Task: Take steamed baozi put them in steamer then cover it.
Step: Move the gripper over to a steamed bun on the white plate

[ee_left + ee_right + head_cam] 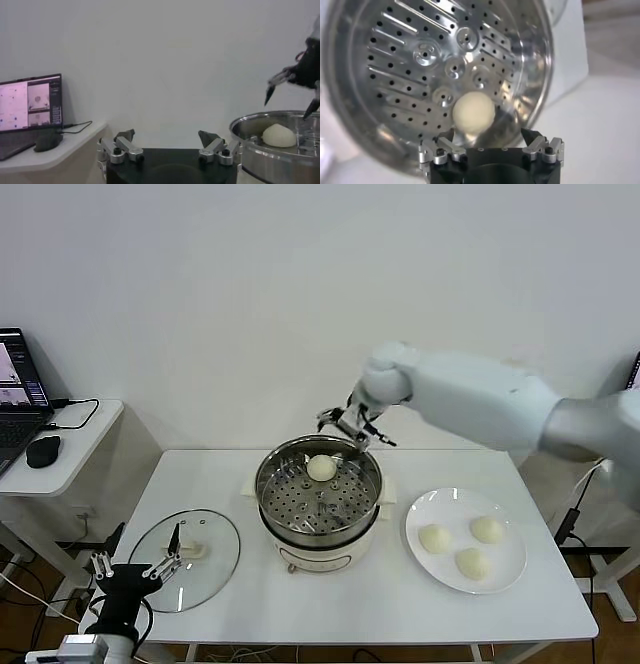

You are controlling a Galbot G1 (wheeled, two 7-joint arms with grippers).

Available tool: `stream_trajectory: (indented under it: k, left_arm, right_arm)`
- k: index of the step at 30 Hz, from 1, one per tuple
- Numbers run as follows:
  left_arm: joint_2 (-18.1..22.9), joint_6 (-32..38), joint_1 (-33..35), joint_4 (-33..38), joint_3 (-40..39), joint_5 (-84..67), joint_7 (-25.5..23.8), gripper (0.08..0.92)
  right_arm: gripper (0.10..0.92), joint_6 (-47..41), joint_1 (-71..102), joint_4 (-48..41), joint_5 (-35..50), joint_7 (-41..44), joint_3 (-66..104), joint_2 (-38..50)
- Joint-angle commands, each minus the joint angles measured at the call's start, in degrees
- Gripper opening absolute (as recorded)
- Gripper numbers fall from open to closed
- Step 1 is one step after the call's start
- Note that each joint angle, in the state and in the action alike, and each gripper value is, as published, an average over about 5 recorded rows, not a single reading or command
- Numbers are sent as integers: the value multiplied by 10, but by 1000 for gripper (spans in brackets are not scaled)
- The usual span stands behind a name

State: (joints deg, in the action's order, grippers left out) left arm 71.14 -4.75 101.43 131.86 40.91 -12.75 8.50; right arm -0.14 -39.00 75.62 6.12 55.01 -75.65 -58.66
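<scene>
One steamed baozi [321, 468] lies on the perforated tray at the far side of the steamer [262, 484], mid-table. My right gripper [352, 434] hovers open just above and behind it, holding nothing. In the right wrist view the bun [474, 111] rests free on the tray [420, 75], beyond the spread jaws of the right gripper [490, 137]. Three more baozi [434, 538] [487, 529] [472, 563] sit on the white plate [430, 504] at the right. My left gripper [132, 564] waits open and empty at the table's front left, beside the glass lid [215, 539].
A side table at the far left carries a laptop [18, 389] and a mouse [43, 450]. The left wrist view shows the steamer wall [270, 160], the bun [278, 135] and the right gripper [292, 97] above it. A white wall stands behind the table.
</scene>
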Motion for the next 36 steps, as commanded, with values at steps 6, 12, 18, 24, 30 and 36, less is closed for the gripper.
stream_trajectory:
  k: [6, 12, 18, 24, 30, 36]
  left_arm:
    - [-20, -7, -7, 0, 4, -9, -1, 823]
    - [-32, -8, -15, -9, 12, -18, -1, 823]
    - [-37, -10, -20, -16, 19, -22, -1, 823]
    - [-33, -13, -21, -20, 23, -22, -1, 823]
    - [-27, -14, -20, -22, 25, -21, 0, 823]
    - [-24, -14, -18, -22, 29, -21, 0, 823]
  right_arm:
    - [823, -231, -112, 204, 137, 46, -49, 218]
    - [823, -243, -95, 245, 98, 45, -71, 314]
    - [822, -233, 59, 235, 25, 34, 20, 351]
    - [823, -219, 175, 206, -25, 33, 86, 350]
    - [823, -200, 246, 173, -71, 32, 135, 338]
    - [823, -193, 315, 144, -91, 10, 182, 313]
